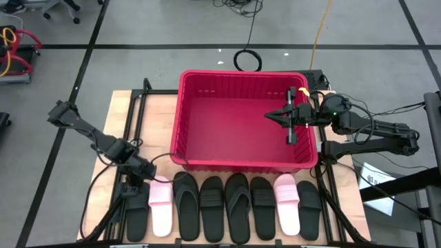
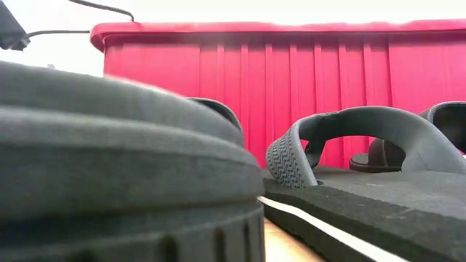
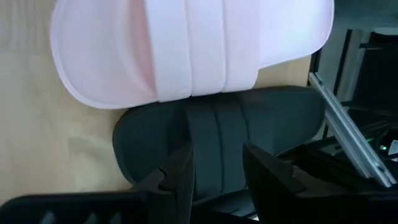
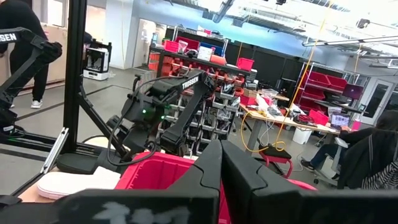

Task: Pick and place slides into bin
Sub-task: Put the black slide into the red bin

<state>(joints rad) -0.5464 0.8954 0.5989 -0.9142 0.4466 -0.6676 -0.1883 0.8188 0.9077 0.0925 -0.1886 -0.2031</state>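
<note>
Looking across your table, left to right:
Left gripper (image 1: 143, 172): you are seeing it sitting low at the left end of the row, its fingers (image 3: 177, 177) standing apart on either side of the strap of the end black slide (image 3: 217, 140), pads near the strap; whether they are touching it, you cannot tell.
Slides: you are counting eight lying in one row along the table's near edge, side by side and nearly touching, six black and two pink, the left pink slide (image 1: 161, 209) second from the left and the right pink slide (image 1: 286, 203) second from the right.
Bin (image 1: 200, 162): one red bin is sitting just behind the row, its near wall close to the toes, with nothing lying on its floor.
Right gripper (image 1: 274, 117): it is hanging over the bin's right half, fingers pressed together and holding nothing.
Open room: bare table is showing left of the bin.
</note>
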